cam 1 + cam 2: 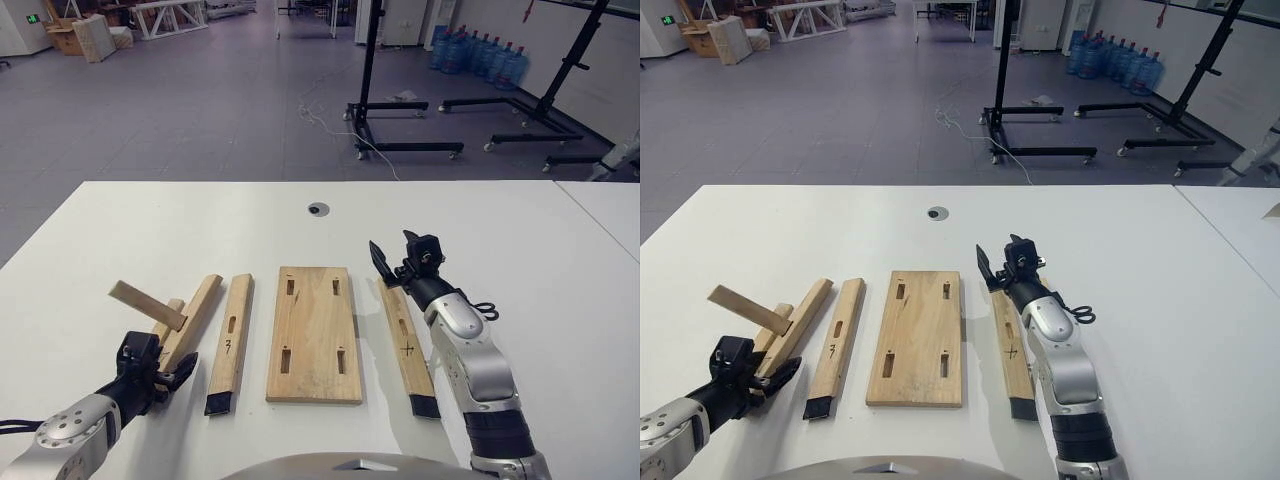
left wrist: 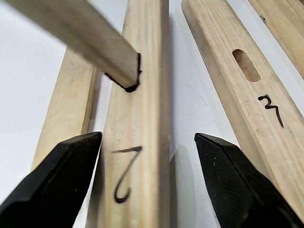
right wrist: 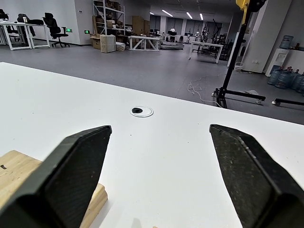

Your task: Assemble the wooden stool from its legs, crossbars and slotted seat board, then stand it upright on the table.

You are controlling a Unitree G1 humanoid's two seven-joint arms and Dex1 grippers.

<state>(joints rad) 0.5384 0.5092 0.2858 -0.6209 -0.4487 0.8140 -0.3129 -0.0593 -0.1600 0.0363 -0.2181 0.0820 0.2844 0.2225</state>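
Left wrist view: the left pincer (image 2: 148,142) stands wide astride the near end of the leg marked 2 (image 2: 142,61), its long axis running straight ahead between the fingers (image 2: 57,180); a crossbar (image 2: 80,33) meets it farther ahead. Well apart, the right pincer (image 1: 393,262) is wide too.

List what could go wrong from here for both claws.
1. The left claw straddles, open, the leg marked 2, whose crossbar juts out tilted; lifting may pry that joint loose.
2. A thinner stick lies close beside that leg; closing might snag it.
3. The right claw hangs open near the far end of the cross-marked leg; an end grip may let it swing.
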